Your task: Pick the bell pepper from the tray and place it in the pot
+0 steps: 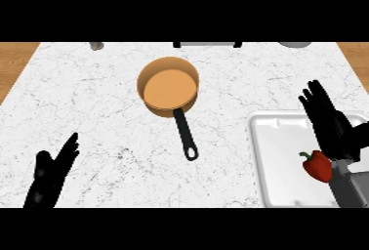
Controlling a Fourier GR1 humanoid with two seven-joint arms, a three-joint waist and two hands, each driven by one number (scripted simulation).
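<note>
Red bell pepper [317, 166] with a short green stem lies on the white tray [277, 161] at my right, glossy, stem pointing up-left. My right hand [333, 129] hovers just above it, fingers straight, holding nothing. Left hand [51, 173] rests open at lower left. Orange pot [169, 86], black handle, sits mid-counter [79, 107], well apart.

The robot has two black hands. The left hand [49, 173] is all black, like a dark shadow, with long thin fingers and a shorter thumb. No arm shows behind it. The right hand [333, 128] is black too, with long fingers that look like sticks. Behind it is a grey arm [351, 188]. The arm looks boxy, with flat sides and a darker grey edge.
</note>
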